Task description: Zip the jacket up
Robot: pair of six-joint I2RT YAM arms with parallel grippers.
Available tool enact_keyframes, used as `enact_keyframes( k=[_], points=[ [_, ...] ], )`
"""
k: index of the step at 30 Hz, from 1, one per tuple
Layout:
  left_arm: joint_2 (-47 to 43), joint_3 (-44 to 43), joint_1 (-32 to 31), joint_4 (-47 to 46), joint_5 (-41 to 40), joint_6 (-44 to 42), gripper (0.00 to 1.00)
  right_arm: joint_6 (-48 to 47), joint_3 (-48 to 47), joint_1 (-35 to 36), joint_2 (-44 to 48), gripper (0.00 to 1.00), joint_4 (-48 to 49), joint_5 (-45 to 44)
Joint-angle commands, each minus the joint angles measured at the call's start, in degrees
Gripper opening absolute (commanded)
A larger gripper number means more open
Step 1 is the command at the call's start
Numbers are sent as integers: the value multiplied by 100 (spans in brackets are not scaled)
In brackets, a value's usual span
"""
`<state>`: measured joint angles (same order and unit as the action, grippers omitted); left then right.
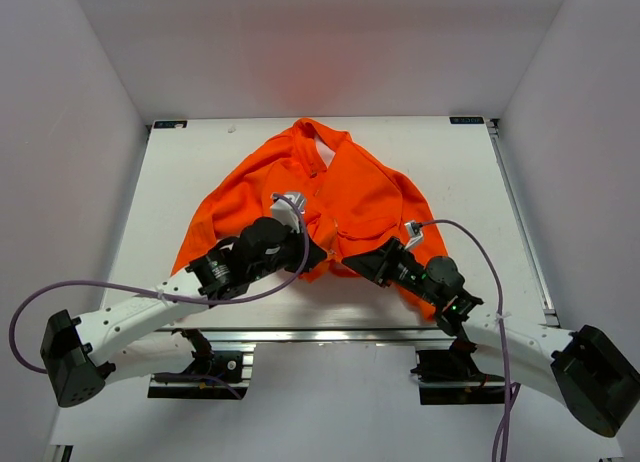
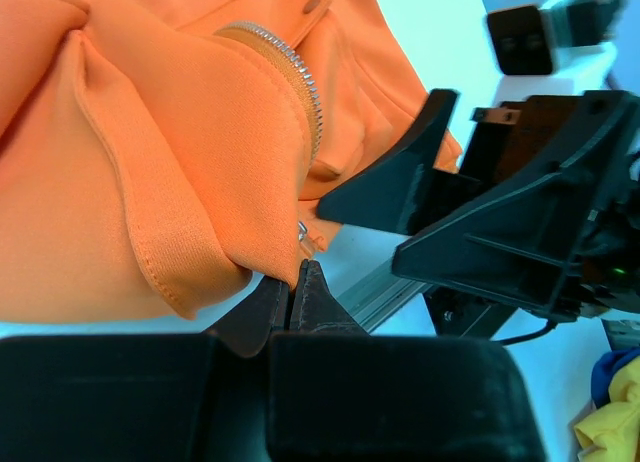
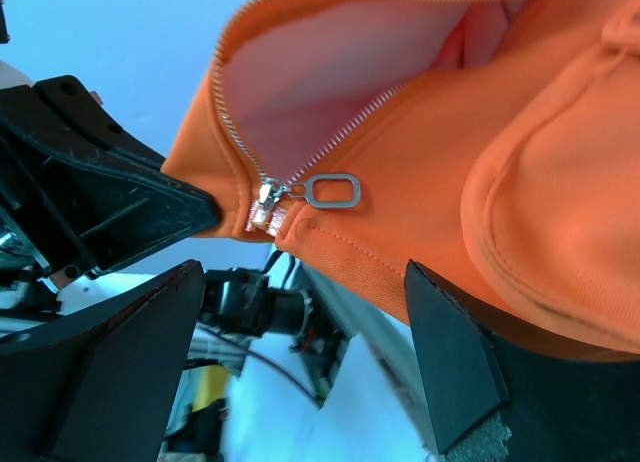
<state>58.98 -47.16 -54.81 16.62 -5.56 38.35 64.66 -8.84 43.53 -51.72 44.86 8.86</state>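
Nearest the arms' bases, the left end effector (image 2: pixel 297 282) has its fingers pressed together, pinching the near hem of the jacket (image 1: pixel 340 187) right at the foot of the zipper, with only the very tips on the fabric. Just to its right, the right end effector (image 3: pixel 305 272) is spread wide and grips nothing; its fingers straddle the hem below the slider (image 3: pixel 265 207), whose pull tab (image 3: pixel 333 191) lies flat against the orange cloth. Here the main risk, as I judge it, is a bad grasp. The tab is small and lies close against the fabric, so closing fingers could take a fold of hem or pale lining instead, or knock the tab aside. The two end effectors are also very close together and could bump each other. If the tab is caught and drawn away, the shallow left pinch may slip, leaving the hem to ride up with the slider. Farther on, the teeth (image 2: pixel 300 72) curve across bunched cloth and the front gapes open over the lining, so slack fabric could jam the slider. Beyond that, the jacket spreads over the middle of the worktop (image 1: pixel 200 162), collar toward the far edge.
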Motion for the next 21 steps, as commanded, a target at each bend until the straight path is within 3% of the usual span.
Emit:
enact_keyframes(
  k=[1,21],
  points=[
    [-264,40,14,-519,152,-56,0,564,40,7,-118,86,963,177],
    [-335,347,14,-950,539,94,0,1672,-3,261,-2060,80,3704,309]
  ],
)
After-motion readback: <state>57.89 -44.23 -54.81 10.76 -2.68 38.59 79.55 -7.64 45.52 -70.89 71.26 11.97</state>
